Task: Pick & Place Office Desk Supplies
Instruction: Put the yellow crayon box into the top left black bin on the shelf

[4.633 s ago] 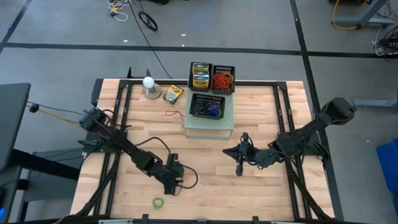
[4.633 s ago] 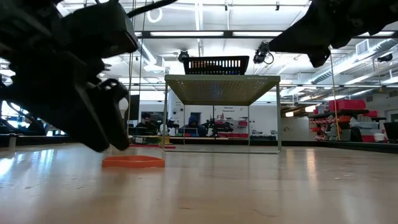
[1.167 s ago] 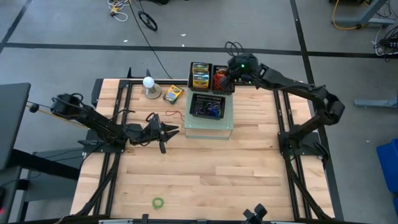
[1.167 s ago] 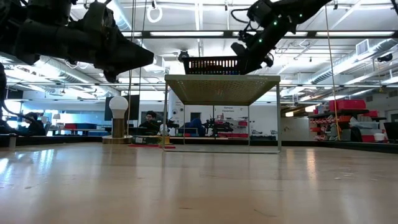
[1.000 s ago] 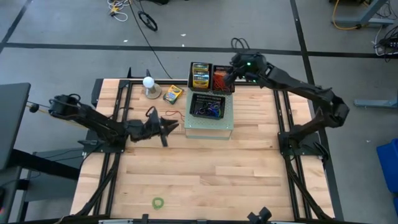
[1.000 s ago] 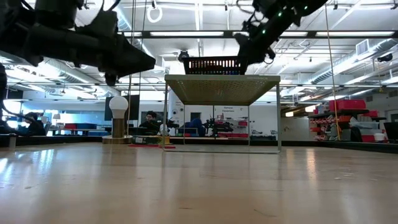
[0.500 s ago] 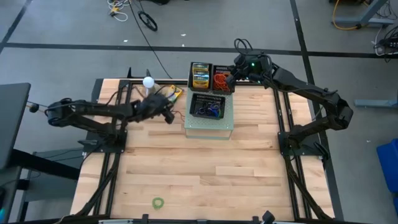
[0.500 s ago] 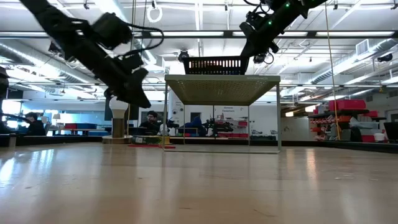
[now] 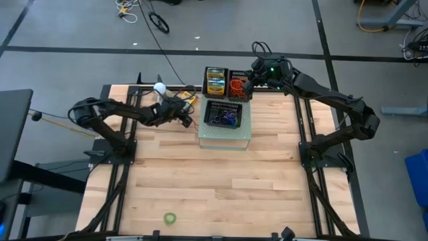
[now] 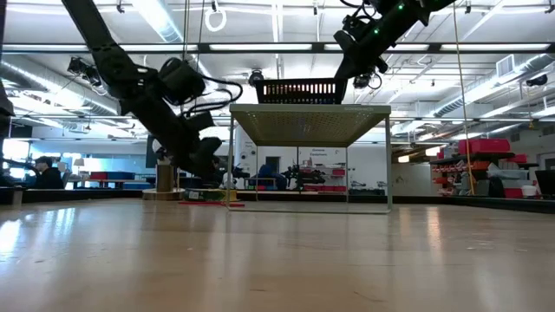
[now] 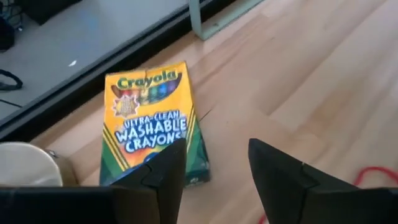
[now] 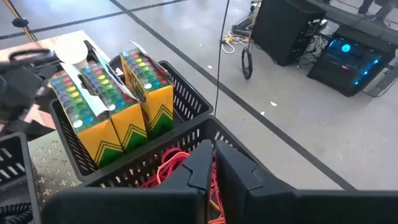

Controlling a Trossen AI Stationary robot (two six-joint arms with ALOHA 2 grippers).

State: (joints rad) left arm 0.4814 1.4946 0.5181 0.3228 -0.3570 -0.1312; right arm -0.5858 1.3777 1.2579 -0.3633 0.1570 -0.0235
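A yellow-green crayon box (image 11: 151, 122) lies flat on the table near its far edge (image 9: 188, 100), beside the white ball on its base (image 9: 160, 90). My left gripper (image 11: 216, 167) hovers open just short of the box's near end (image 9: 182, 111), tipped downward, with nothing between its fingers. A red rubber band (image 11: 375, 177) lies on the wood close by. My right gripper (image 12: 214, 163) is shut above the black basket of orange rubber bands (image 9: 241, 87), next to the basket with upright crayon boxes (image 12: 112, 102).
The black baskets sit on a raised green mesh stand (image 9: 225, 134) at the table's far middle; a third basket (image 9: 223, 115) holds blue and dark bands. A green rubber band (image 9: 171, 218) lies near the front edge. Bare wood fills the rest of the table.
My left gripper has swung from the table's middle left toward the far edge, ending by the crayon box next to the white ball, and has tipped up from pointing straight down. The right gripper has risen from the table's middle right to above the basket of orange bands.
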